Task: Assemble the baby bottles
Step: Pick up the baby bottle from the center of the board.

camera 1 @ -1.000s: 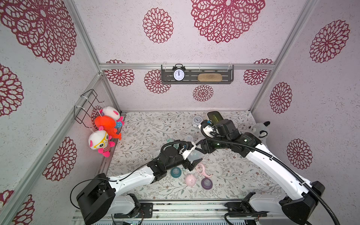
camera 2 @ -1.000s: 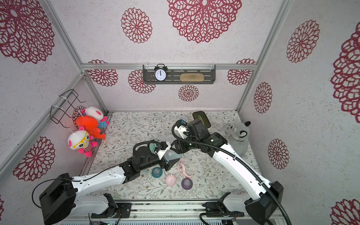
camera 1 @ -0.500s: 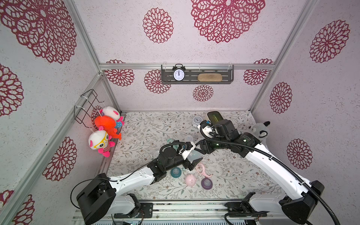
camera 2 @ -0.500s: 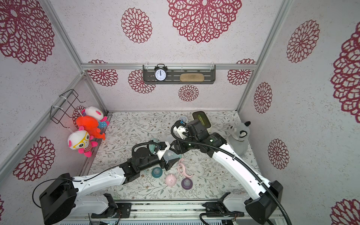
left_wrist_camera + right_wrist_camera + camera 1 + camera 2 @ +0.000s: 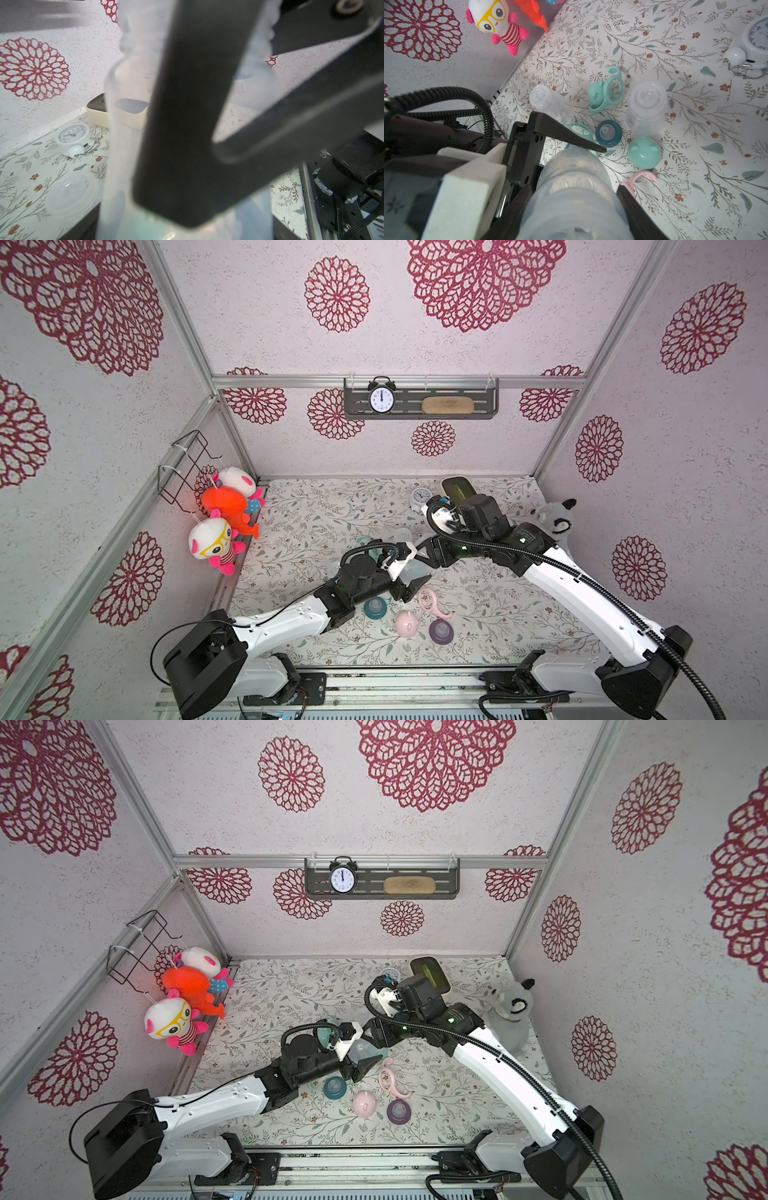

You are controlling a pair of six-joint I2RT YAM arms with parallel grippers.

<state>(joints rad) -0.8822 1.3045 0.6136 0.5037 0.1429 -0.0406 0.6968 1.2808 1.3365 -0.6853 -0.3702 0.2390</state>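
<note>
Red-medallion walls [image 5: 249, 323] enclose a floral mat [image 5: 316, 514]. A clear bottle [image 5: 571, 176] hangs above mid-mat, near a mint dome cap [image 5: 643, 152]. The left gripper [image 5: 409, 571] is closing around one end and the right gripper [image 5: 419, 560] grips the other.

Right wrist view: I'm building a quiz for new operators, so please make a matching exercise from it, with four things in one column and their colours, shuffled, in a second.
Things:
1. held bottle
2. nipple collar
3. eared dome cap
4. alarm clock

Colours:
A. white
B. mint
C. clear
D. dark teal

Pairs: 1-C, 2-D, 3-B, 4-A.
</note>
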